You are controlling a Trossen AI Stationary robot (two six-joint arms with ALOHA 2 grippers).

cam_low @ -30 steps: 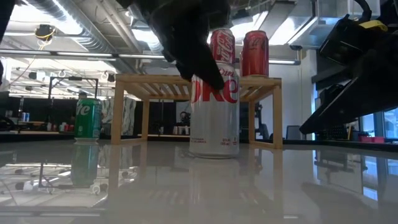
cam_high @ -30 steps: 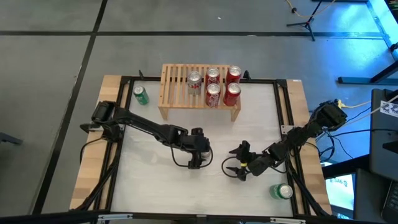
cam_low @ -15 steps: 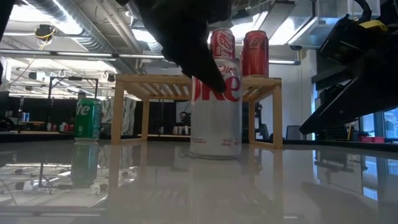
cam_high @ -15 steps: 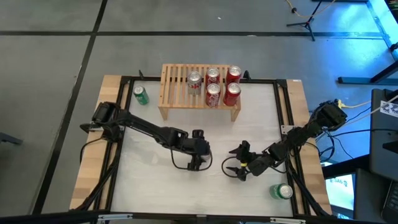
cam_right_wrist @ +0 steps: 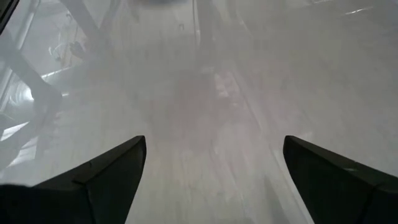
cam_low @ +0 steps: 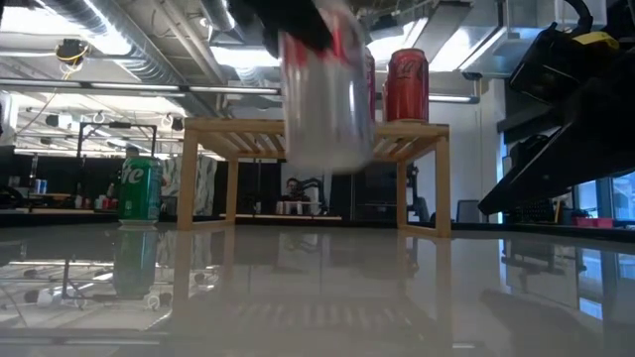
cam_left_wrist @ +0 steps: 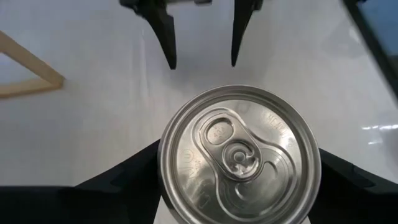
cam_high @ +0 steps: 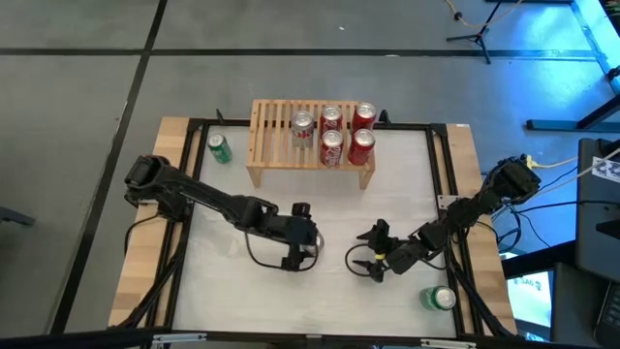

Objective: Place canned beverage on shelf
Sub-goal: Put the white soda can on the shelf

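a: what changed w/ the silver can [cam_low: 325,94]?

b: half a sec ago it stood on the tabletop [cam_high: 232,291] in the low view, in front of the shelf [cam_high: 274,136]. now it's off the surface, hanging about level w/ the slat top, blurred. left gripper [cam_high: 299,251] also shifted a bit toward the left side in the high view.

a: so the pick is done?

b: looks like it. lift phase, carry to shelf comes next, prob.

a: left fingers?

b: clamped on the can. left wrist view shows the can top [cam_left_wrist: 239,163] filling the gap, a dark finger [cam_left_wrist: 124,177] pressed on each side.

a: where's it relative to the shelf?

b: near side, not yet over the slats. shelf already carries five cans, grouped toward its right half; left half of the slats is bare.

a: right arm?

b: waits. right gripper [cam_high: 359,262] sits low over the tabletop right of centre, fingers spread apart, gripping nothing; right wrist view shows only bare surface btw them.

a: other cans?

b: green can [cam_high: 220,147] left of the shelf, another green can [cam_high: 438,298] at the near right corner.
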